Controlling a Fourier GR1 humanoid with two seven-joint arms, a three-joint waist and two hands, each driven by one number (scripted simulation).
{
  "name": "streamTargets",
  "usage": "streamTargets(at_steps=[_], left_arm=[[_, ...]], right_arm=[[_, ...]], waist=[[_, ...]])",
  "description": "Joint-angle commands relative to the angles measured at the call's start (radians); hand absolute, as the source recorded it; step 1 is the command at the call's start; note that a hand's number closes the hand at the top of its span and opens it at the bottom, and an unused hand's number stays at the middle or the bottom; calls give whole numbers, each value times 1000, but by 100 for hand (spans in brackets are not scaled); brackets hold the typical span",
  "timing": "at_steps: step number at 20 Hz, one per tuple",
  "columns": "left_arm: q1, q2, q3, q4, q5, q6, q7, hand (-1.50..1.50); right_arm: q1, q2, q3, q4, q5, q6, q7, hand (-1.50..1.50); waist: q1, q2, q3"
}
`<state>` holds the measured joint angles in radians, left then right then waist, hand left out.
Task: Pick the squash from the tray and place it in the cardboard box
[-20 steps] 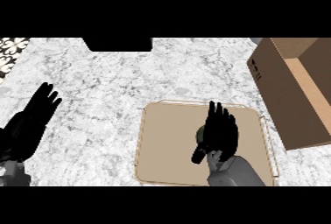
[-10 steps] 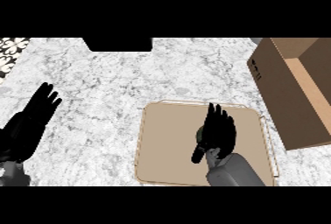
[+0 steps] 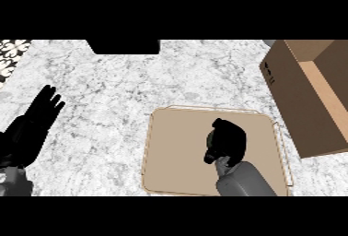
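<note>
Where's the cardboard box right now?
In the head view, the cardboard box sits at the counter's right edge, just right of the tray and up and to the right of the right hand.

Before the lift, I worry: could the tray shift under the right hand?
It would likely slide, not tip: the tray lies flat on the marble counter. Its thin rim suggests little weight, so the curled right hand might drag it.

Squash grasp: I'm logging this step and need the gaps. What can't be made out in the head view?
Squash: hidden under the right robot hand, curled over the tray.
Cardboard box: its far side is cut off by the view's right edge.
Left robot hand: open at the left edge; its forearm is cut off.
</note>
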<state>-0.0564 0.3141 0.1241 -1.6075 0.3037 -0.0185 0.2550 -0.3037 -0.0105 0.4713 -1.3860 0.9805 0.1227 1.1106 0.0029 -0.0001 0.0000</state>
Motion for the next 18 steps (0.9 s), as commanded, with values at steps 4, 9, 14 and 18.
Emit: streamTargets(at_steps=[4, 9, 14, 18], left_arm=[[-8, -21, 24, -10, -19, -14, 2, 0], [58, -46, 31, -76, -39, -27, 12, 0], [4, -27, 9, -60, -35, -39, 29, 0], [36, -45, 4, -51, -41, -54, -2, 0]], right_arm=[[32, -5, -36, 53, 84, -24, -45, 150], [-6, 10, -74, -14, 88, 57, -25, 150], [-389, -71, -354, 379, -110, 79, -264, 150], [-499, -150, -420, 630, -100, -3, -423, 150]], waist=[[-2, 0, 0], [-1, -1, 0], [36, 13, 1], [31, 10, 1]])
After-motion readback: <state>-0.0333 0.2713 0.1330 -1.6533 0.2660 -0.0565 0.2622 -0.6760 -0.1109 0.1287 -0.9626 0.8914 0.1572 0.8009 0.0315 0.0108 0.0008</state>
